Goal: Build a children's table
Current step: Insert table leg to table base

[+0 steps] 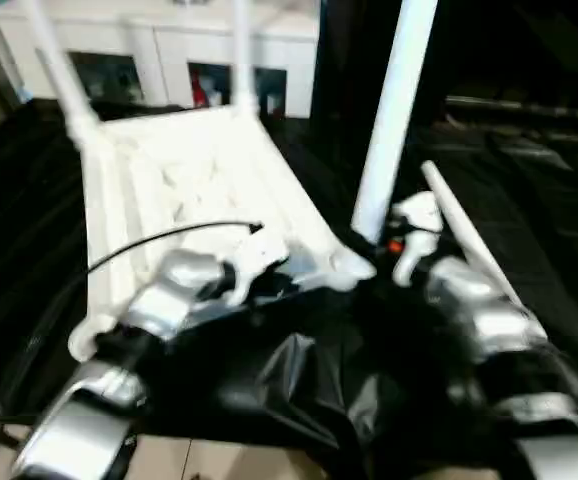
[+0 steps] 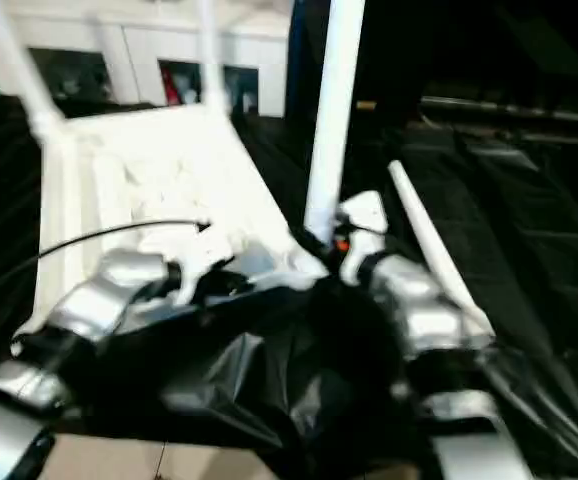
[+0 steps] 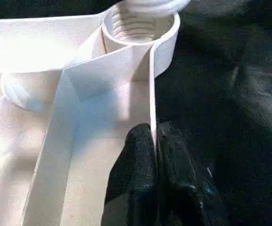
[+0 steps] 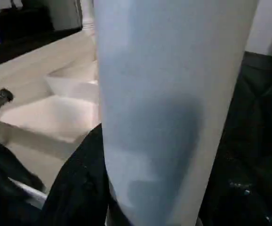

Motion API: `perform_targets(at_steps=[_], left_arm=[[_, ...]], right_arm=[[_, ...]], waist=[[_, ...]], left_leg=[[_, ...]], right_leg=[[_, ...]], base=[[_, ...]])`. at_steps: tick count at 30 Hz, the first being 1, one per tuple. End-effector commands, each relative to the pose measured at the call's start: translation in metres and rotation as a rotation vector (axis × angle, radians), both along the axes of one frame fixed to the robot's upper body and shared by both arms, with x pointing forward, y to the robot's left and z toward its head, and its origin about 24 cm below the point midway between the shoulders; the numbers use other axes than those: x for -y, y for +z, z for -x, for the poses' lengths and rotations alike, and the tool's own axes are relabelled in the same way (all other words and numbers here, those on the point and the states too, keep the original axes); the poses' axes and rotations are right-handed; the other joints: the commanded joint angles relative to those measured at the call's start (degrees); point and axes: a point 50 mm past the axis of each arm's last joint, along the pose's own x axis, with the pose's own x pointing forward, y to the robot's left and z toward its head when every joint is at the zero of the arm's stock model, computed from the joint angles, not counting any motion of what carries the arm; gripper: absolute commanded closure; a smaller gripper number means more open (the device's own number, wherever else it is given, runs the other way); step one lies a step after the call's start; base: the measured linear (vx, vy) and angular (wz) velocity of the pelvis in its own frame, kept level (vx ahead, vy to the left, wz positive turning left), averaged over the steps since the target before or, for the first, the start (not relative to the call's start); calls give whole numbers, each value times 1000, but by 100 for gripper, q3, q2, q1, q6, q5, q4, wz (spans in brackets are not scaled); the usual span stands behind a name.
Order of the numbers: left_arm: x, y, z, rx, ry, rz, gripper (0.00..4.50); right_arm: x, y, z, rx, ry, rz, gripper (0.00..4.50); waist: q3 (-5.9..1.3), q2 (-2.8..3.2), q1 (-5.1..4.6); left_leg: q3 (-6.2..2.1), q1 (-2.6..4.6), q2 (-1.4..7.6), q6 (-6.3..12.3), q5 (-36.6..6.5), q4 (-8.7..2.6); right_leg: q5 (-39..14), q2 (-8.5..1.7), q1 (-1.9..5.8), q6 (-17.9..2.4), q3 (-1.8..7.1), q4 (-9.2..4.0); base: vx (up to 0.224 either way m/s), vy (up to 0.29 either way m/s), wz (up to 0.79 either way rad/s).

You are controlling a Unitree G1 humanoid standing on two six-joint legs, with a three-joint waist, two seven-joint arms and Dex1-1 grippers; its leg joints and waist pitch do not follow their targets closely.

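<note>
Overhead, leg point(image 1: 394, 110) upright just above tabletop's point(image 1: 199, 180) near corner socket point(image 3: 140, 23)

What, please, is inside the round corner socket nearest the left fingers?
The socket shows ribbed threads inside; a leg's white end hovers at its mouth, covering the bottom.

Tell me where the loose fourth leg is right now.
In the left eye view the loose leg lies slanted on the black cloth, just right of the right gripper and the upright leg.
</note>
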Motion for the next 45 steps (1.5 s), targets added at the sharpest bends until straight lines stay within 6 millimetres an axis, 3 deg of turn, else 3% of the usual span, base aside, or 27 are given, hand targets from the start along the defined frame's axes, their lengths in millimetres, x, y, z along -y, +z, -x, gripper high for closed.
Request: perform_targets(at_steps=[1, 2, 7, 8, 11, 13, 15, 18, 20, 23, 28, 31, 34, 37, 38, 39, 40, 41, 43, 45], left_arm=[[7, 27, -5, 114, -39, 88, 450], [5, 27, -5, 116, -35, 86, 450], [1, 28, -6, 126, -19, 70, 450], [0, 28, -6, 126, -19, 69, 450], [4, 28, -5, 128, -34, 75, 450], [5, 28, -4, 129, -44, 75, 450], [8, 29, -3, 136, -54, 82, 450], [11, 33, -1, 150, -66, 103, 450], [11, 35, -1, 152, -65, 113, 450], [11, 45, 3, 131, -99, 181, 393], [6, 61, 7, 146, -119, 274, 378], [-1, 75, 6, 164, -107, 351, 349], [-3, 76, 7, 159, -124, 320, 336], [-2, 76, 4, 173, -95, 313, 306], [-2, 76, 1, 185, -68, 313, 305], [-3, 81, -16, 231, 112, 308, 296], [-3, 83, -22, 245, 171, 306, 296], [0, 90, -32, 274, 275, 324, 271], [12, 99, -38, 273, 329, 362, 271], [32, 106, -39, 259, 326, 390, 271]], right_arm=[[10, -33, 14, -165, -11, 48, 259], [14, -32, 14, -167, -10, 47, 259], [26, -27, 17, -172, 12, 40, 259], [27, -27, 17, -172, 19, 37, 259], [23, -19, 18, -173, 46, -64, 259], [19, -17, 18, -169, 61, -83, 259], [17, -11, 18, -157, 75, -118, 259], [15, -1, 18, -129, 95, -157, 259], [16, 3, 18, -119, 99, -158, 259], [20, 15, 19, -80, 103, -164, 259], [25, 32, 24, -38, 123, -191, 259], [23, 41, 32, -25, 173, -211, 259], [20, 39, 37, -32, 191, -204, 259], [19, 37, 38, -41, 191, -206, 259], [19, 37, 38, -42, 192, -206, 259], [16, 36, 40, -48, 197, -200, 259], [14, 36, 40, -50, 198, -197, 259], [12, 35, 39, -56, 191, -184, 259], [8, 34, 37, -63, 185, -167, 259], [3, 30, 35, -67, 172, -142, 259]], waist=[[-345, 20, 24], [-346, -22, 23], [-344, -22, 37], [-353, -14, 49], [-394, -50, 29], [-396, -12, 39], [-415, -7, 65], [-417, -15, 82], [-409, -7, 89], [-397, -10, 98], [-378, -7, 151], [-357, 3, 170], [-344, 11, 207], [-354, 18, 216], [-353, 26, 213], [-355, 27, 219], [-362, 27, 227], [-360, -5, 215], [-363, -20, 245], [-354, -45, 241]], left_leg=[[22, 5, 130, 261, -1466, -347], [25, 3, 123, 237, -1513, -346], [15, 0, 116, 231, -1471, -339], [23, 9, 122, 250, -1426, -327], [8, -54, 118, 335, -1158, -306], [27, -24, 125, 425, -990, -283], [31, -46, 126, 514, -731, -255], [32, -58, 125, 569, -720, -245], [33, -51, 128, 534, -779, -248], [33, -49, 123, 442, -883, -254], [43, -27, 133, 409, -938, -257], [46, -22, 115, 341, -1111, -265], [35, 1, 115, 195, -1336, -279], [27, -4, 114, 117, -1368, -277], [18, -10, 115, 102, -1385, -280], [27, 14, 109, 91, -1467, -254], [24, 30, 117, 87, -1508, -253], [25, 8, 109, 104, -1499, -250], [-8, -45, 105, 91, -1367, -248], [3, -49, 99, 104, -1359, -240]], right_leg=[[-1294, -292, 320, -1278, 278, -334], [-1459, -297, 324, -1215, 278, -351], [-1697, -291, 321, -1087, 272, -372], [-1594, -294, 312, -1131, 277, -369], [-1110, -291, 369, -1222, 269, -284], [-847, -287, 334, -1349, 272, -267], [-435, -282, 335, -1475, 278, -205], [-342, -286, 350, -1512, 274, -184], [-432, -285, 344, -1493, 271, -198], [-675, -297, 348, -1431, 276, -210], [-731, -285, 333, -1440, 280, -214], [-1134, -275, 321, -1253, 278, -263], [-1667, -277, 278, -1001, 278, -317], [-1691, -269, 273, -954, 276, -314], [-1685, -272, 277, -957, 273, -311], [-1647, -243, 250, -936, 267, -319], [-1631, -250, 248, -934, 268, -312], [-1631, -244, 262, -920, 267, -316], [-1746, -285, 305, -856, 248, -307], [-1822, -287, 288, -844, 251, -329]], base=[[0, 0, 0], [0, 0, 0], [0, 0, 0], [0, 0, 0], [0, 0, 0], [0, 0, 0], [0, 0, 0], [0, 0, 0], [0, 0, 0], [0, 0, 0], [0, 0, 0], [0, 0, 0], [0, 0, 0], [0, 0, 0], [0, 0, 0], [0, 0, 0], [0, 0, 0], [0, 0, 0], [0, 0, 0], [0, 0, 0]])
